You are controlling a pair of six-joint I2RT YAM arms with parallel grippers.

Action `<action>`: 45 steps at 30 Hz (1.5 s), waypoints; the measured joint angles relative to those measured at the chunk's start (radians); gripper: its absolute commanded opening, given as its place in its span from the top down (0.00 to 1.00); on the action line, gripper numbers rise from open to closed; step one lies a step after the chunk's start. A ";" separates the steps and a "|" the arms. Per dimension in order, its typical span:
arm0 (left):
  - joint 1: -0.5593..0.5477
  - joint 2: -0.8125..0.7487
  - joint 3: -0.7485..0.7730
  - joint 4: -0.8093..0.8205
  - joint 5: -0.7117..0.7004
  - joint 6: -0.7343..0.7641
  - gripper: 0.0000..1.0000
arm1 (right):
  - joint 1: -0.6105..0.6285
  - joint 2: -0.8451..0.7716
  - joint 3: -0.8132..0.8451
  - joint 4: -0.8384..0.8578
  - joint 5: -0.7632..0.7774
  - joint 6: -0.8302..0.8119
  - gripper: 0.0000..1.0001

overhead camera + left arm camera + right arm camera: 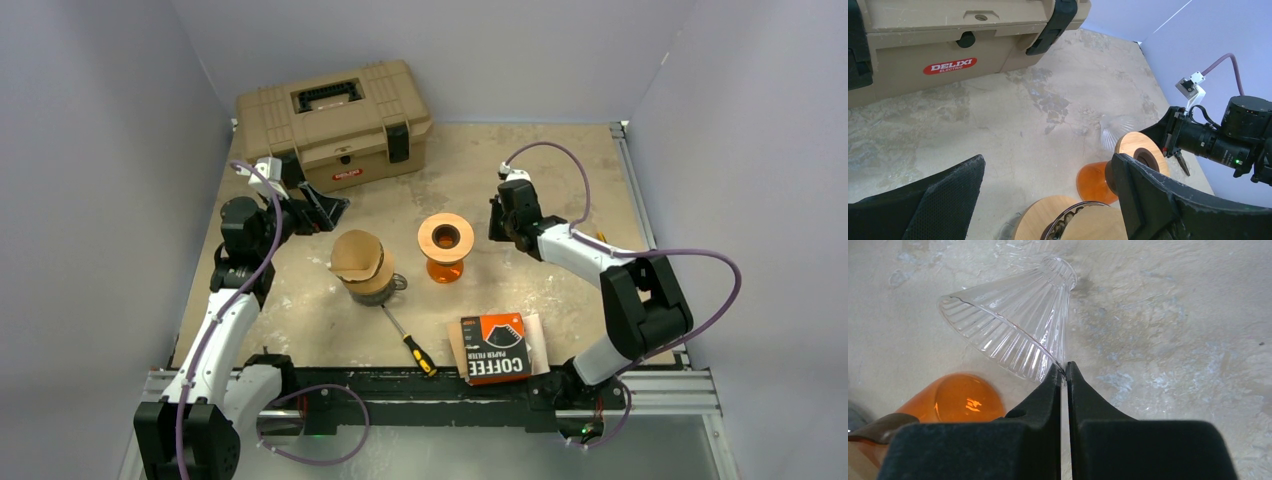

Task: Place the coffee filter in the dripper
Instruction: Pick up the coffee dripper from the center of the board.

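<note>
A brown paper coffee filter (357, 255) sits in the top of a dark glass dripper with a wooden collar (372, 282); both show at the bottom of the left wrist view, filter (1100, 225) and collar (1035, 220). My left gripper (325, 212) is open and empty just behind it, jaws wide apart (1048, 165). An orange stand with a wooden ring (445, 245) stands to the right. My right gripper (497, 218) is shut on the rim of a clear ribbed glass cone (1013, 325), which lies tilted on its side beside the orange stand (955, 400).
A tan toolbox (335, 118) stands at the back left, close behind my left gripper. A screwdriver (410, 342) and a black-and-orange coffee filter pack (497, 347) lie near the front edge. Grey walls close in on both sides.
</note>
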 measured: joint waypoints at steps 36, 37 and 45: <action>0.000 0.006 0.002 -0.003 0.000 0.008 0.02 | 0.002 -0.261 0.224 -0.330 0.133 0.026 1.00; 0.000 0.011 0.005 -0.008 -0.001 0.010 0.02 | 0.002 -0.267 0.229 -0.333 0.117 0.026 1.00; -0.002 0.069 0.084 -0.070 -0.034 0.039 0.01 | 0.002 -0.298 0.259 -0.362 0.015 0.026 1.00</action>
